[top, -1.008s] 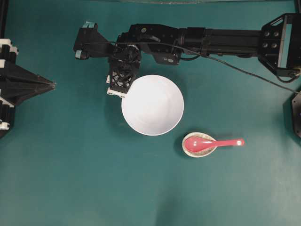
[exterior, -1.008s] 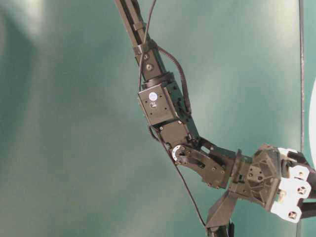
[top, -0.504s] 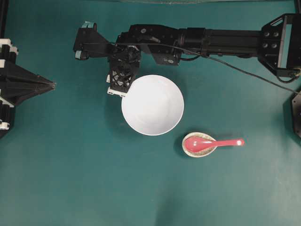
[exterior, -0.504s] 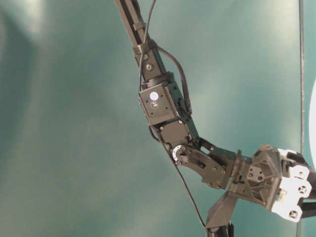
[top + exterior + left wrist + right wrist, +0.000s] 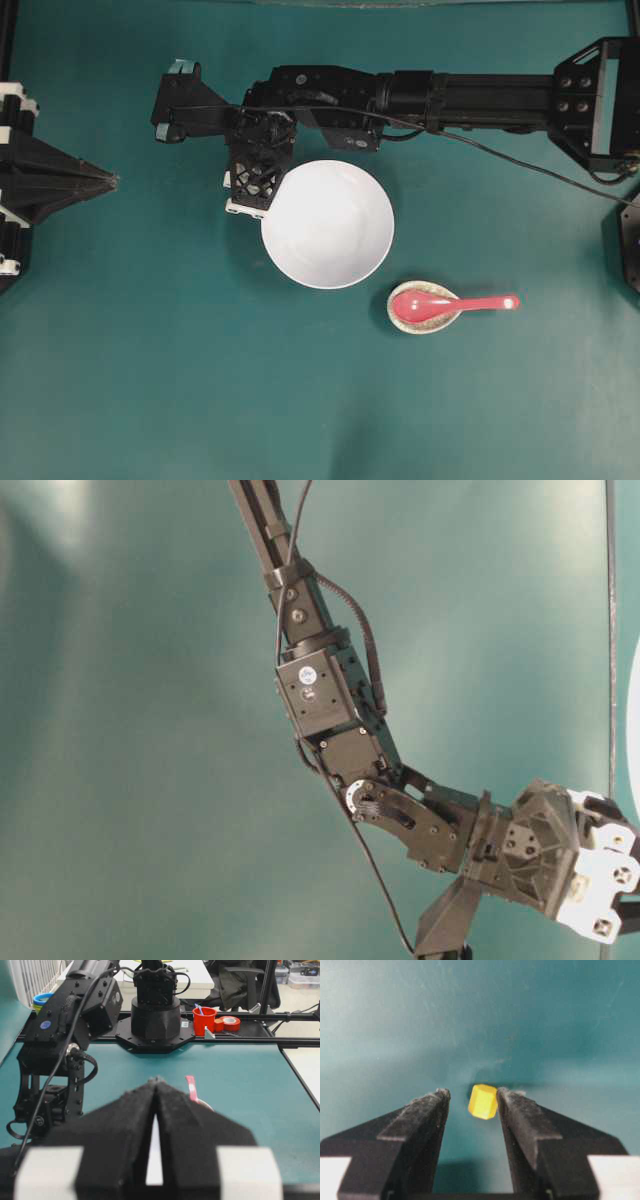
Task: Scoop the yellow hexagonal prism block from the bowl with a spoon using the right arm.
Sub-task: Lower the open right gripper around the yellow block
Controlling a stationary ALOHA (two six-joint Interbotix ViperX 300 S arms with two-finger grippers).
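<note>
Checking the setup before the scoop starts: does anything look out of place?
Yes. The yellow hexagonal prism block lies on the teal table, between the right gripper's open fingers, not in the bowl, which looks empty. The spoon sits untouched in its small dish.

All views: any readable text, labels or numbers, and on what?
None readable.
Round white sticker on the right arm's motor housing, table-level view: marks too small to read.
Blue round sticker on the same arm in the left wrist view: blurred.
bowl, spoon: no markings show.
</note>
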